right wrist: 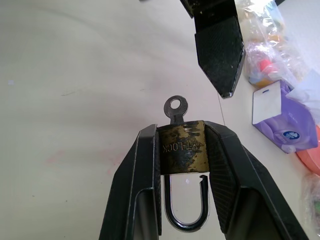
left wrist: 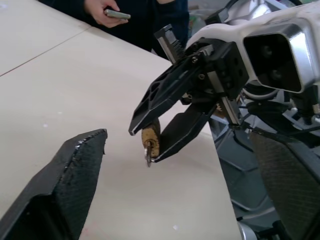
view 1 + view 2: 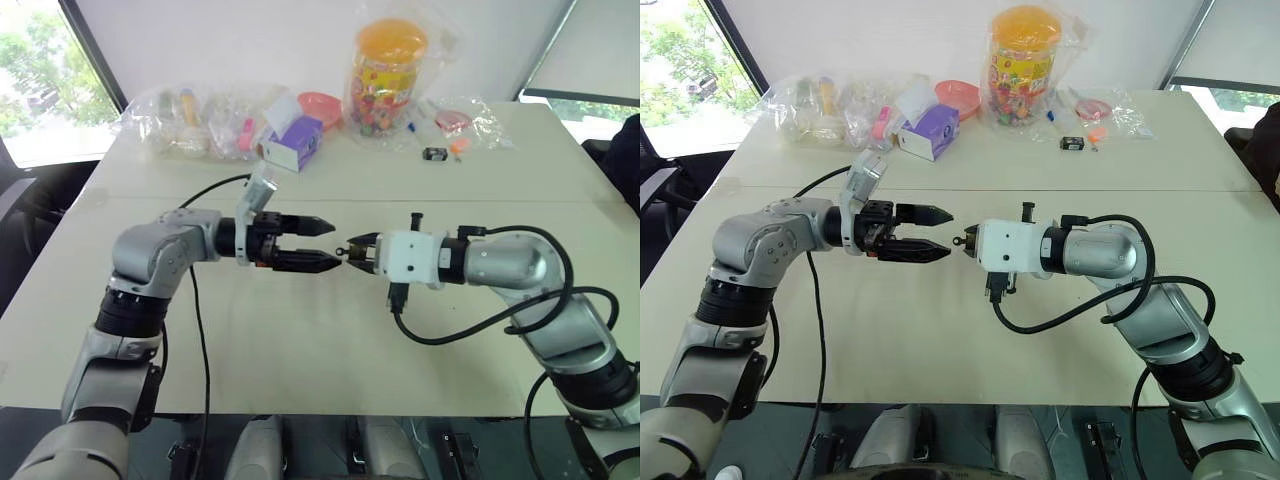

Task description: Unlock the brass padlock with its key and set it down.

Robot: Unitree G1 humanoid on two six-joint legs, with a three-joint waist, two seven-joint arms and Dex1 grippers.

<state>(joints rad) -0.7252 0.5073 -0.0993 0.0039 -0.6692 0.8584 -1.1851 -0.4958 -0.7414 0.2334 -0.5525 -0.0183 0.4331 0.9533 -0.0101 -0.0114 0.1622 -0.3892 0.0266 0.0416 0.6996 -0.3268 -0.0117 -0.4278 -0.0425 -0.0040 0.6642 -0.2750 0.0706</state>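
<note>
Item: brass padlock (image 1: 182, 147), clamped by its body between the two fingers of my right pincer (image 1: 182, 150), held in the air above the pale tabletop (image 3: 300, 350) in front of me. Its silvery shackle (image 1: 185, 205) points back toward my wrist and stands open, one leg free of the body. A small key (image 1: 175, 110) sticks out of the far end of the lock, its round bow pointing toward my other arm.

Item: my left pincer (image 3: 325, 244), fingers spread apart and grasping nothing, held level and aimed at the right one. Its tips sit just beside the key but apart from it.

Item: far edge of the tabletop, well apart from both arms: a purple-and-white box (image 3: 293, 142), a tall jar with an orange lid (image 3: 388, 72) inside a clear bag, further clear bags of small goods (image 3: 195, 120), a pink bowl (image 3: 320, 104), a small black-and-white gadget (image 3: 435, 154)

Item: a person's hand (image 2: 102, 12) holding a phone, seen past the tabletop's edge in the left wrist view
</note>
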